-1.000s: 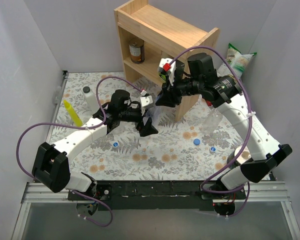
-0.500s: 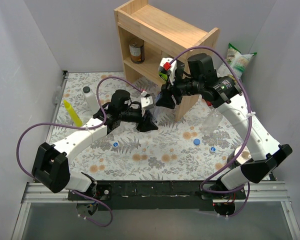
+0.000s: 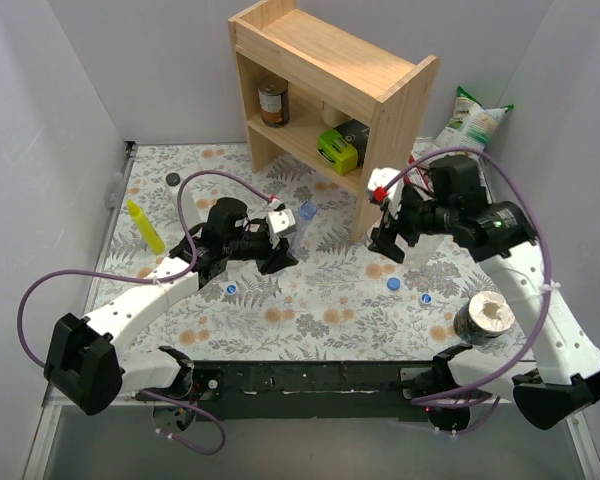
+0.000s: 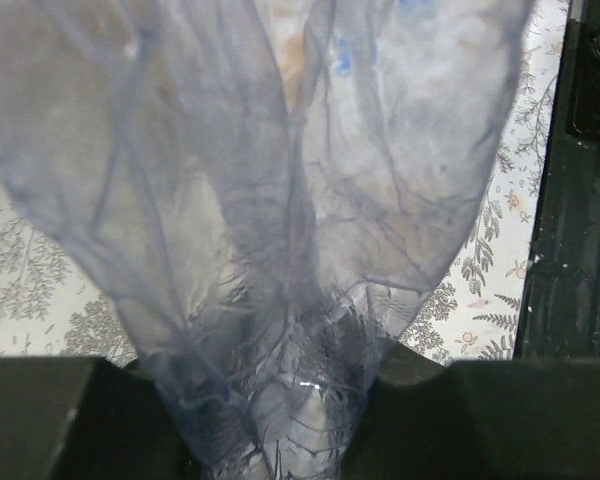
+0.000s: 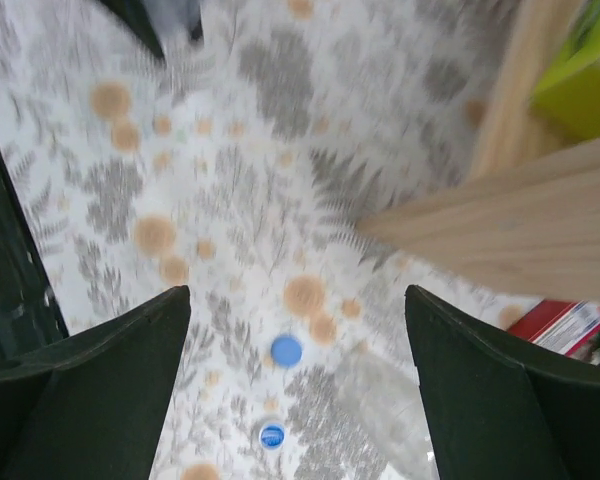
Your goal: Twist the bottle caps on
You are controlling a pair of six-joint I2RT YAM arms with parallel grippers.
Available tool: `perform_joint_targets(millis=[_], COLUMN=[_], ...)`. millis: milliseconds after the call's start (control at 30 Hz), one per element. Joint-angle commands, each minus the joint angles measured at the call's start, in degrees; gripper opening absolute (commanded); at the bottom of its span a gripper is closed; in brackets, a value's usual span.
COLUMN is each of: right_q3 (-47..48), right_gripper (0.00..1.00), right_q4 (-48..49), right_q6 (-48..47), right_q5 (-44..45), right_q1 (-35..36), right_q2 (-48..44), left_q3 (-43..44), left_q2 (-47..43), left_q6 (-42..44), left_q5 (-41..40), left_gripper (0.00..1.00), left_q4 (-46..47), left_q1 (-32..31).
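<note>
Top external: left gripper [image 3: 280,250] clamps crumpled clear bluish plastic bottle [image 4: 280,200] mid-table, steadying it.
Right gripper [image 5: 298,295] gapes empty over small blue plastic screw caps [image 5: 286,350] right of mid-table, likely fetching one.

The right end effector [image 5: 295,300] hangs over the floral counter [image 5: 230,200], its two dark fingers [image 5: 90,390] spread wide apart. Between them lie two blue bottle caps [image 5: 287,350], the second one [image 5: 272,435] closer in, and the two are not touching. Toward the right finger a clear bottle [image 5: 380,395] shows only faintly. Ahead and to the right stands a wooden shelf [image 5: 520,230], with a green box [image 5: 580,80] beyond it and a red-and-white packet [image 5: 570,322] beside the right finger.
</note>
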Motion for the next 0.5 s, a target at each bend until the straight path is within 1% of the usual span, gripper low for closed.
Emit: perform_joint_targets(millis=[0, 67, 133, 167, 200, 267, 367, 467], right_q3=[-14.03, -19.47, -21.52, -23.18, -23.72, -23.99, -24.16, -24.51], right_gripper=[0.95, 0.95, 0.9, 0.88, 0.82, 0.77, 0.75, 0.75], right_q4=[-2.19, -0.43, 0.36, 1.15, 1.51, 0.99, 2.03, 4.32], right_q6=[-15.13, -19.96, -23.66, -25.68, -27.01, -29.82, -32.2, -34.22], right_q5=[5.64, 8.88, 10.13, 11.96, 12.76, 12.85, 14.08, 14.53], right_q1=[-2.06, -2.24, -2.68, -2.86, -3.03, -4.87, -6.63, -7.16], right_q2=[2.36, 2.89, 4.63, 5.52, 6.39, 9.56, 13.69, 16.16], left_q3=[0.4, 0.76, 1.37, 1.46, 1.55, 1.64, 1.64, 1.9], left_q2=[-3.39, -3.75, -3.84, -4.01, -4.1, -4.1, -3.84, -3.66], left_q6=[0.64, 0.03, -0.5, -0.59, -0.68, -0.68, 0.02, 0.28], left_q5=[-3.04, -4.01, -4.71, -4.8, -4.63, -4.19, -3.23, -2.17], left_gripper=[0.13, 0.12, 0.08, 0.07, 0.07, 0.07, 0.05, 0.06], left_q4=[-1.82, -2.78, -3.31, -3.92, -4.01, -4.54, -5.33, -6.21], left_q1=[0.27, 0.27, 0.36, 0.36, 0.36, 0.45, 0.71, 0.98])
